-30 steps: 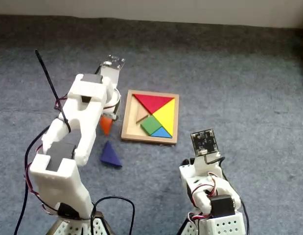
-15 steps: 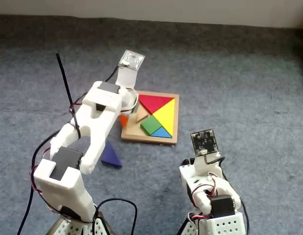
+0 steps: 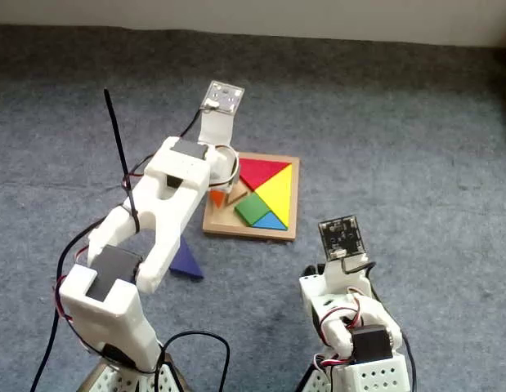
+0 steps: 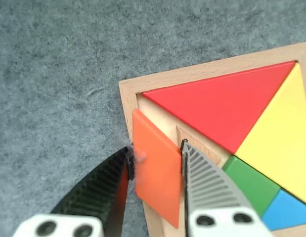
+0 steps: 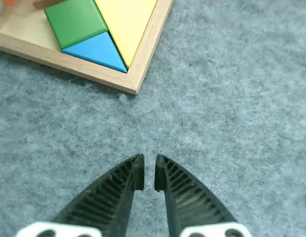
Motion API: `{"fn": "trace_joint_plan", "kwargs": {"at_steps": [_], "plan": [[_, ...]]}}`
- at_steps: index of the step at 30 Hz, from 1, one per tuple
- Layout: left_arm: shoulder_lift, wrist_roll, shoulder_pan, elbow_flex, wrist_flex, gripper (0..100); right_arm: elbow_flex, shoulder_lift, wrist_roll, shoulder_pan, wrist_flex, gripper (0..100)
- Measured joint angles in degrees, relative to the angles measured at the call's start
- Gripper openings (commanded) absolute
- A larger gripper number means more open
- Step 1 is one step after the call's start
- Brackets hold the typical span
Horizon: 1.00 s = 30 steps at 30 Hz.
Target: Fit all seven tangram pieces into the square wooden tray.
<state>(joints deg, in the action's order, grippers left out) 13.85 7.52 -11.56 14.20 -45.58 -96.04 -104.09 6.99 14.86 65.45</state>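
While the left pincer (image 4: 155,150) clamps the orange piece (image 4: 157,190) across its narrow width, that piece hangs over the left side of the square wooden tray (image 4: 202,73), right above the bare strip beside the red triangle (image 4: 227,108). Gripping it by the long edges keeps the flat face down, so it can prob. drop straight into the gap w/o regrasping. One long edge overlaps the rim's inner lip, so I'd judge it needs a small nudge inward before release, else it may perch on the wood. Can't tell if it touches the tray floor yet. Red, yellow triangle (image 4: 279,143), green square (image 4: 251,185) and light blue triangle (image 4: 286,210) sit flush in the tray, packed to the far side, which leaves the open room on the side nearest the left arm. A dark blue triangle (image 3: 187,261) lies out on the grey worktop (image 3: 400,122) by the left arm, well apart from the tray, so at least that one is left after orange. Right pincer (image 5: 145,175) is nearly closed, thin gap, nothing in it, hovering over bare worktop near the tray's corner by the light blue triangle, parked clear of the left arm's approach, I'd guess.
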Motion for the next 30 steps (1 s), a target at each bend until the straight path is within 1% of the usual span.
{"fn": "trace_joint_plan", "kwargs": {"at_steps": [4, 9, 16, 20, 23, 26, 30], "plan": [[0.0, 0.1, 0.0, 0.0, 0.8, 4, 0.0, 0.0, 0.0, 0.0, 0.0, 5.5], [0.0, 0.1, 0.0, 0.0, 0.8, 10, 0.0, 0.0, 0.0, 0.0, 0.0, 5.5], [4.5, 0.1, -0.1, -2.5, 0.7, 11, 0.0, 0.0, 0.0, 0.0, 0.0, 5.5], [5.4, 0.1, 0.0, -5.9, -3.3, 21, 0.0, 0.0, 0.0, 0.0, 0.0, 5.5], [5.4, 3.6, 0.0, -7.6, -6.9, 27, 0.0, 0.0, 0.0, 0.0, 0.0, 5.5], [5.4, 7.5, 0.1, -9.0, -9.5, 29, 0.0, 0.0, 0.0, 0.0, 0.0, 5.5], [5.4, 8.5, 1.7, -10.0, -11.8, 29, 0.0, 0.0, 0.0, 0.0, 0.0, 5.5]]}}
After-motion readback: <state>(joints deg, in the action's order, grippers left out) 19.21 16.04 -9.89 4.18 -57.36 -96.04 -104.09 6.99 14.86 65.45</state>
